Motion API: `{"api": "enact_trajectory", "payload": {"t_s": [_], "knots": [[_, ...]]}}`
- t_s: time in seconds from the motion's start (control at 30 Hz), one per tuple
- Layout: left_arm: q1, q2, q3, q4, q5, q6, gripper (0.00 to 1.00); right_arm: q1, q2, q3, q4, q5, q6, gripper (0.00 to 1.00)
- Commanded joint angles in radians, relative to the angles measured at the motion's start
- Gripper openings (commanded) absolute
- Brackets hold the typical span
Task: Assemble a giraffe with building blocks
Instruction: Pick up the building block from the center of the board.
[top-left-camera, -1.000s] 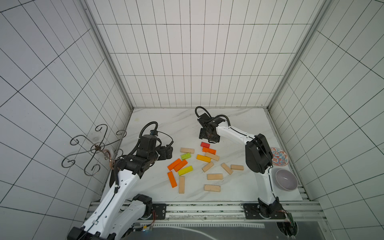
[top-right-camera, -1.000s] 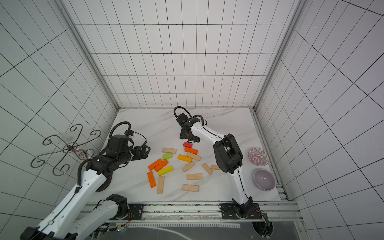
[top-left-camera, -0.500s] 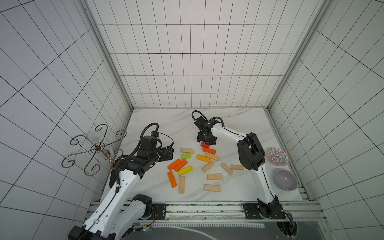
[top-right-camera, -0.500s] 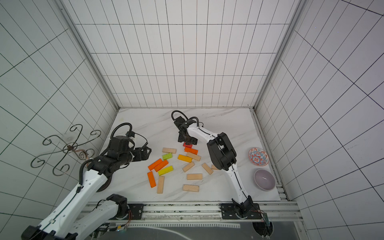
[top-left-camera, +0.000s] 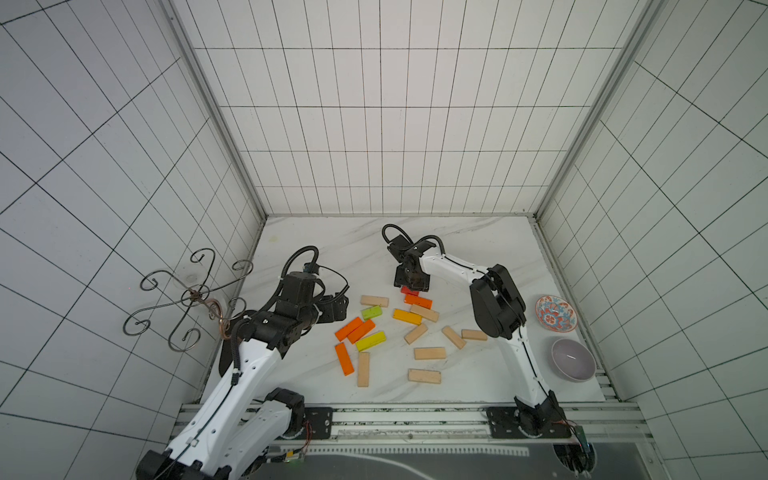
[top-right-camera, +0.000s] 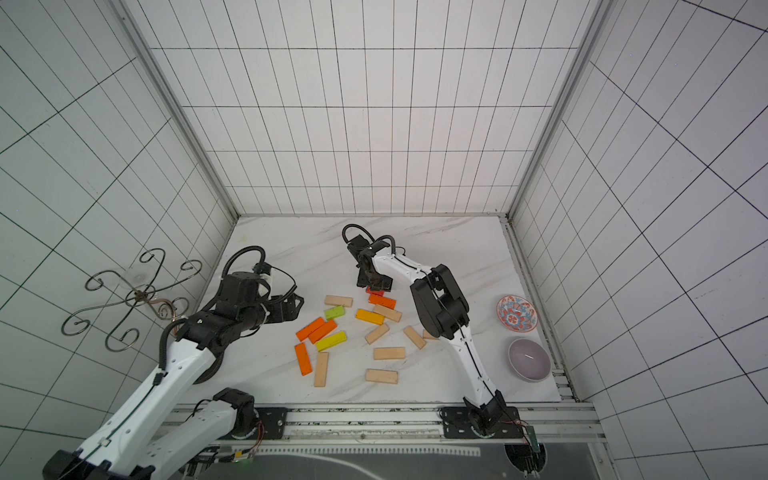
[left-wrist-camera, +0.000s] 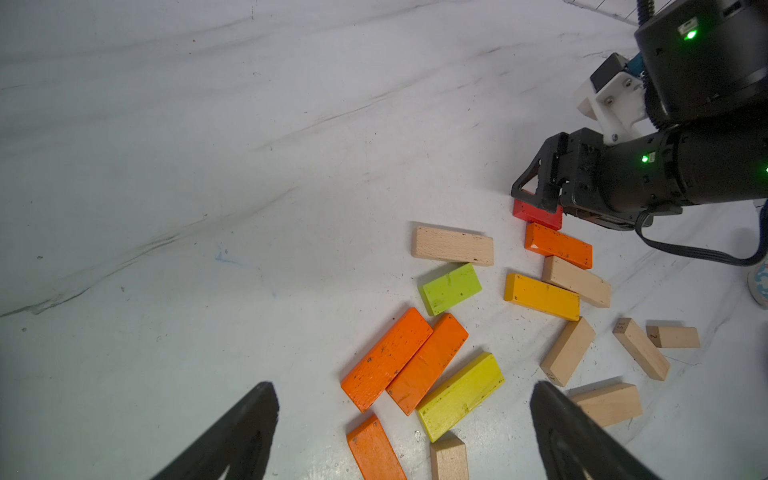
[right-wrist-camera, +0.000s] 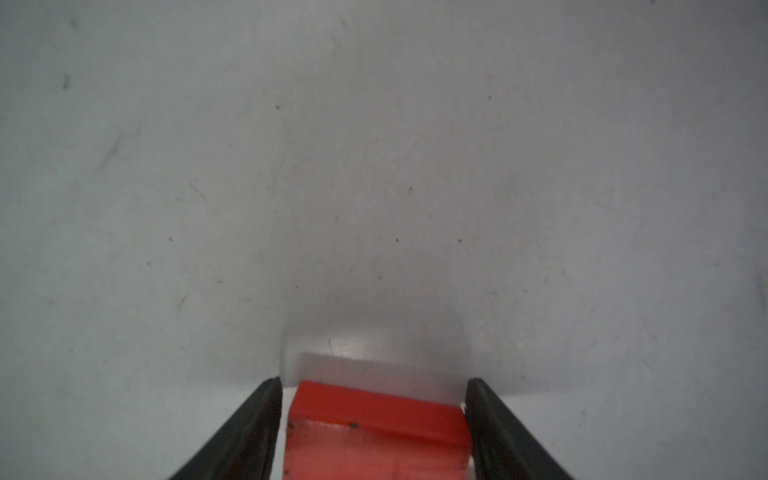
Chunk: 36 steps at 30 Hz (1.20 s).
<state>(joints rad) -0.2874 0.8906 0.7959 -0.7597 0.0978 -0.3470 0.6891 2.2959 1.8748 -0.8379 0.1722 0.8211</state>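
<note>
Toward the middle of the white marble desk, at the far end of the scatter, my right gripper is down over the small red painted wooden block. That block lies flat on the desk just beside an orange painted wooden block. The jaws stand on either side of the red block. One finger looks to be against it and a sliver of desk shows at the other, so I cannot tell whether it has a grip. My left gripper hovers nearer the left edge, jaws spread wide, holding nothing. I judge the giraffe barely begun. The green painted block, the yellow painted block, the other orange ones and the plain beech blocks all lie flat and loose between the middle and the near edge. None is stacked, and no legs, body or neck are laid out, so all the placing and stacking is left. By the right edge, the patterned red-and-blue bowl and the plain lilac bowl sit empty.
</note>
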Motion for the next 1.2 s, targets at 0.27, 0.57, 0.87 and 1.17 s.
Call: {"api": "enact_trajectory", "payload": {"t_s": [0.27, 0.57, 0.87, 1.17], "knots": [[-0.011, -0.010, -0.009, 0.025, -0.010, 0.003, 0.95, 0.012, -0.018, 0.040, -0.035, 0.025, 0.015, 0.60], [-0.013, -0.016, -0.012, 0.025, -0.016, 0.002, 0.95, 0.029, -0.013, 0.051, -0.078, 0.015, 0.006, 0.73], [-0.026, -0.022, -0.011, 0.026, -0.007, 0.001, 0.95, 0.033, -0.028, 0.017, -0.076, 0.035, 0.006, 0.59], [-0.139, -0.013, -0.035, 0.192, 0.216, -0.019, 0.96, -0.048, -0.108, 0.035, -0.072, 0.085, -0.084, 0.43]]}}
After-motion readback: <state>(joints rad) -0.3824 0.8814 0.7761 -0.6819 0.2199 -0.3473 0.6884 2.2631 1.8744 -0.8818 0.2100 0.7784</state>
